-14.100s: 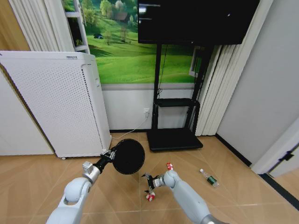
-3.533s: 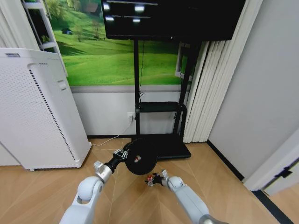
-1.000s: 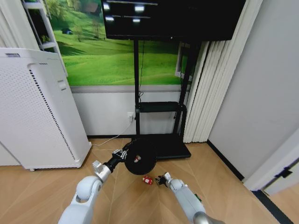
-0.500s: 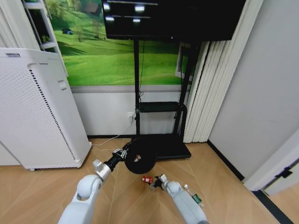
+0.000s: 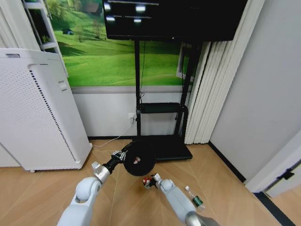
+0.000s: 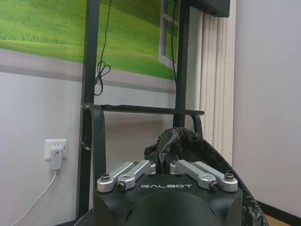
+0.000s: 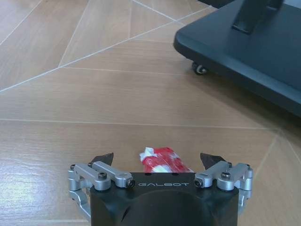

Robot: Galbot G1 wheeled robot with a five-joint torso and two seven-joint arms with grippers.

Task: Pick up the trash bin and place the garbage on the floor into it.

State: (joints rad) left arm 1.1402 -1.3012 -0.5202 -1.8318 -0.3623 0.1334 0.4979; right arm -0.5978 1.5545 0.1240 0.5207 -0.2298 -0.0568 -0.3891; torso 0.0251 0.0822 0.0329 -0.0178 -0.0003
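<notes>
One red-and-white scrap (image 7: 162, 160) between wide-spread right gripper (image 7: 159, 162) tips, left gripper (image 6: 163, 165) clamped on trash bin (image 5: 139, 158) rim.

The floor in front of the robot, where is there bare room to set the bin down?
Bare wood lies between the white cabinet and the left hand holding the trash bin. It is crowded right of that: red-and-white scrap between the open right hand's fingers, green bottle, TV stand base.

Living room, TV on stand (image 5: 162, 122), landscape mural (image 5: 122, 56), curtains (image 5: 200, 94)
</notes>
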